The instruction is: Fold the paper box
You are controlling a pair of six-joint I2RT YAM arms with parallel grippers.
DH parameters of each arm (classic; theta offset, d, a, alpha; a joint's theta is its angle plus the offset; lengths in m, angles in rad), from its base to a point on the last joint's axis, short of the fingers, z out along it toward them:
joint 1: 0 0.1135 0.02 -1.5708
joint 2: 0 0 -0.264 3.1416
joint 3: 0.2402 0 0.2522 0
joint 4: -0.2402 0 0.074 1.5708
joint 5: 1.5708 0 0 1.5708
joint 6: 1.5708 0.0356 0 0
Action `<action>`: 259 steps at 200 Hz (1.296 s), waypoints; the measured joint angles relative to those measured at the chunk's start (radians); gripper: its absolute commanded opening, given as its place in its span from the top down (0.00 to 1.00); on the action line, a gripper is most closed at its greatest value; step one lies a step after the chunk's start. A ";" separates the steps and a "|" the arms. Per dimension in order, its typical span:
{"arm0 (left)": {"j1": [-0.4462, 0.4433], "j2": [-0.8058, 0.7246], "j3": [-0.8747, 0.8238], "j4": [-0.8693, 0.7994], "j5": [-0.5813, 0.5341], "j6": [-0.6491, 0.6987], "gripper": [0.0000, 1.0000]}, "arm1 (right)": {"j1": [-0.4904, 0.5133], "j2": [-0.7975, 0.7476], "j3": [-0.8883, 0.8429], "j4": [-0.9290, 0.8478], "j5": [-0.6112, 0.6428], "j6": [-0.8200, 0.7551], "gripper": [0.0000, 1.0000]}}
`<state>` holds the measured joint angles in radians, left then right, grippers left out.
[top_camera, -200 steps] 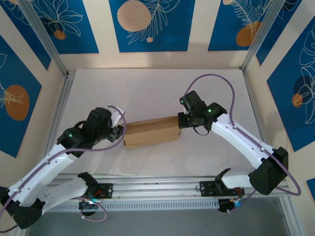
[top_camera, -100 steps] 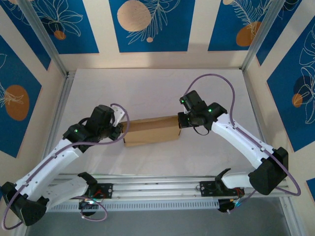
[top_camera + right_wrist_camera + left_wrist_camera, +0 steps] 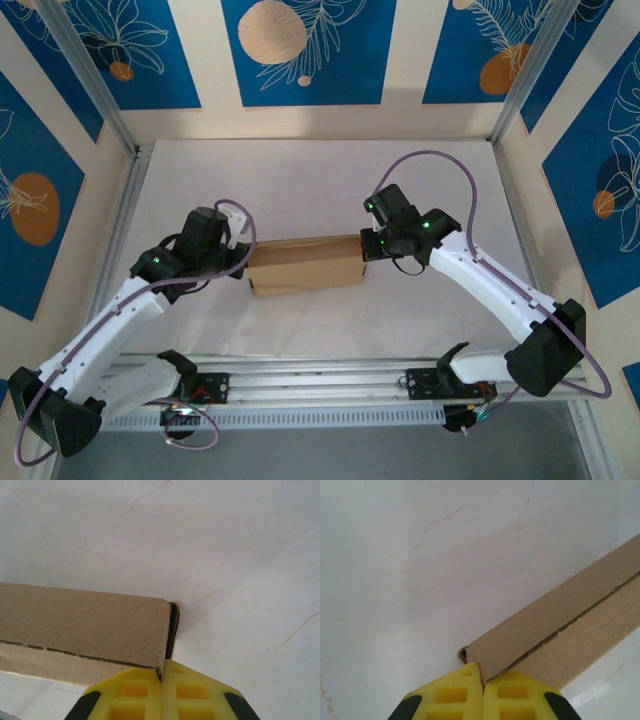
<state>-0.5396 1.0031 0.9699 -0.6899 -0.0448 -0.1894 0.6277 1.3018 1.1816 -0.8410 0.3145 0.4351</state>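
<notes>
Left tool (image 3: 481, 674), right tool (image 3: 161, 672) pinch paper box (image 3: 305, 266) ends.

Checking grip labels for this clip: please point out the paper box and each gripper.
paper box (image 3: 305, 265), top view, middle of its upper face.
left gripper (image 3: 482, 680), left wrist view, seam between the yellow fingertips.
right gripper (image 3: 161, 677), right wrist view, seam between the yellow fingertips.

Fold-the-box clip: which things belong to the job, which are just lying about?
Job: plain brown cardboard box; left claw, right claw, each pinching a box end.
Idle: white table; blue leaf-patterned wall panels.
</notes>
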 measured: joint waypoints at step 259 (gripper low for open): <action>0.138 0.001 -0.070 0.107 0.142 -0.343 1.00 | 0.025 0.019 0.000 0.039 -0.004 0.000 1.00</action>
<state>-0.4015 1.0039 0.9001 -0.5827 0.0975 -0.5320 0.6525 1.3205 1.1816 -0.8024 0.3107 0.4355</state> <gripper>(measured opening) 0.047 0.066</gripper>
